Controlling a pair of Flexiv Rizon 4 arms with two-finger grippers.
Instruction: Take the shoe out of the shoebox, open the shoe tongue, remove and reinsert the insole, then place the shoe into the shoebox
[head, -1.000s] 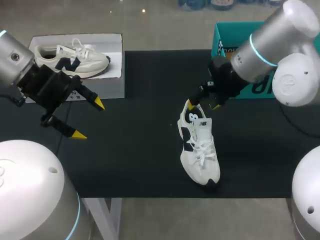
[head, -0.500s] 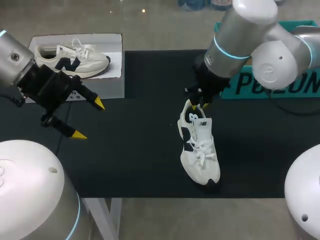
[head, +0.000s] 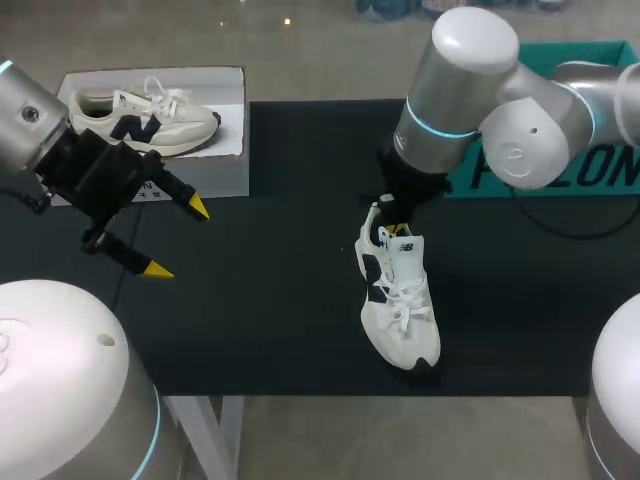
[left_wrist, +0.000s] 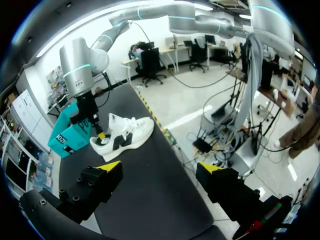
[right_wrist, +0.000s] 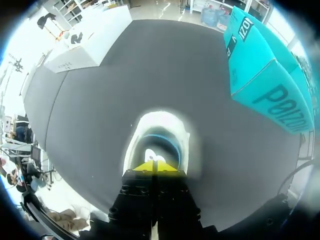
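Observation:
A white sneaker with dark side panels (head: 400, 310) lies on the black mat (head: 270, 300), toe toward the front edge. My right gripper (head: 388, 212) hangs over its heel end, shut. In the right wrist view the yellow tips (right_wrist: 156, 166) meet right above the sneaker's opening (right_wrist: 159, 140); nothing shows between them. The teal shoebox (head: 600, 170) stands at the back right, partly behind my right arm. My left gripper (head: 178, 238) hovers wide open at the left, far from the sneaker (left_wrist: 125, 137), holding nothing.
A white box (head: 200, 170) with a second pale sneaker (head: 145, 120) on top sits at the back left, just behind my left gripper. The mat's front edge runs close to the sneaker's toe. The teal shoebox (right_wrist: 260, 65) stands just beyond the shoe's heel.
My right gripper has gone from open to shut and has come down onto the sneaker's heel opening, its arm swinging left in front of the teal box. The left arm has not moved.

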